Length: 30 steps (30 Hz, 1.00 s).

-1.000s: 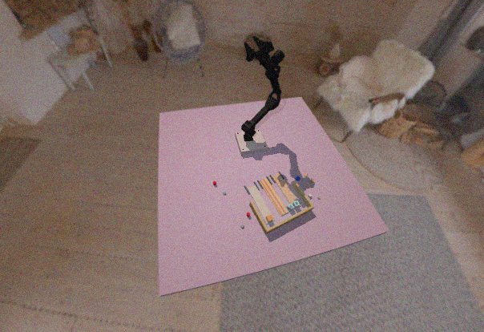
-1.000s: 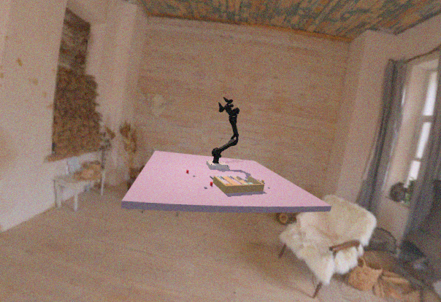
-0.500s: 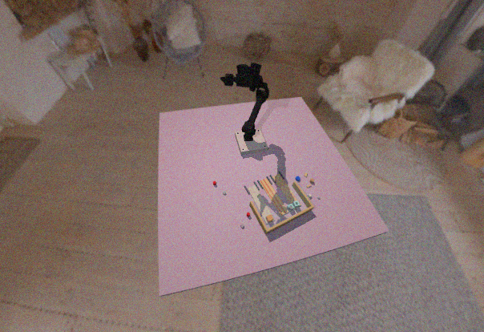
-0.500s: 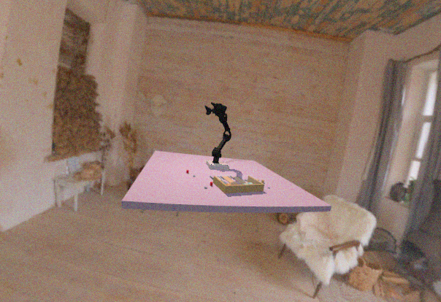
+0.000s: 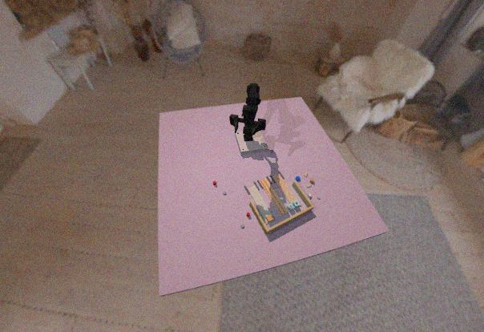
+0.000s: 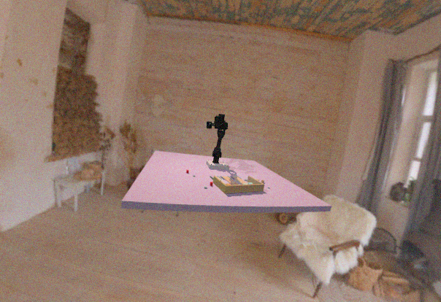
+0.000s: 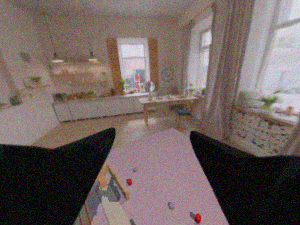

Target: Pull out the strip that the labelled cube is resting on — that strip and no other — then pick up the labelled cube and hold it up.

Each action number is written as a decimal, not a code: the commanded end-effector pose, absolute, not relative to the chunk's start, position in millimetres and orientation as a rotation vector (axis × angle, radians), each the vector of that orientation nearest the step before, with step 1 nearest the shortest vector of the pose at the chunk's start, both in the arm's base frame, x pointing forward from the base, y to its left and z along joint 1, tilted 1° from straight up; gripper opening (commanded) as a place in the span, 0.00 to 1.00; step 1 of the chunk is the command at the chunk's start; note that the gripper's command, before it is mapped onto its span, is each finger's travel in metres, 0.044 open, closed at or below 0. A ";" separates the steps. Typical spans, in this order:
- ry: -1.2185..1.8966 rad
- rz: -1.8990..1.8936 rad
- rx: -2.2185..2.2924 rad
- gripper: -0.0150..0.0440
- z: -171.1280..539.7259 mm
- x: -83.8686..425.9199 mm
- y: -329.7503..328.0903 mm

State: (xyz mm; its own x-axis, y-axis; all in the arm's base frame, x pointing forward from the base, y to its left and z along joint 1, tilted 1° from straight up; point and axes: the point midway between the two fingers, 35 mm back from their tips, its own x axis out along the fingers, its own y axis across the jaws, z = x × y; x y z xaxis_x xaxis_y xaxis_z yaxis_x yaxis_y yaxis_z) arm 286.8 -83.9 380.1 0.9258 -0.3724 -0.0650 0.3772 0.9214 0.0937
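My gripper [image 7: 153,133] is open and empty, raised high above the table near the arm's base. A wooden-walled tray [image 5: 290,220] [image 6: 246,189] [image 7: 119,185] holds several long strips with dark ends at its open side. A wide cream strip [image 5: 260,198] [image 7: 115,212] is on the left and a light orange strip [image 5: 287,189] on the right, with narrower strips between. Two small teal-and-white blocks, one [image 5: 296,204] beside the other [image 5: 290,207], sit near the front right corner. An orange block [image 5: 269,217] [image 7: 103,182] sits at the left corner. Labels and what rests on which strip are too small to tell.
Red pieces [image 5: 215,183] [image 6: 188,171] [image 7: 198,218] and grey pieces [image 5: 224,193] [image 7: 171,205] lie left of the tray in the top and exterior views. A blue ball [image 5: 297,178] and several small yellowish pieces lie to its right. The arm's shadow crosses the strips.
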 end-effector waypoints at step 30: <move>0.640 0.207 -0.057 0.84 182.0 312.5 65.9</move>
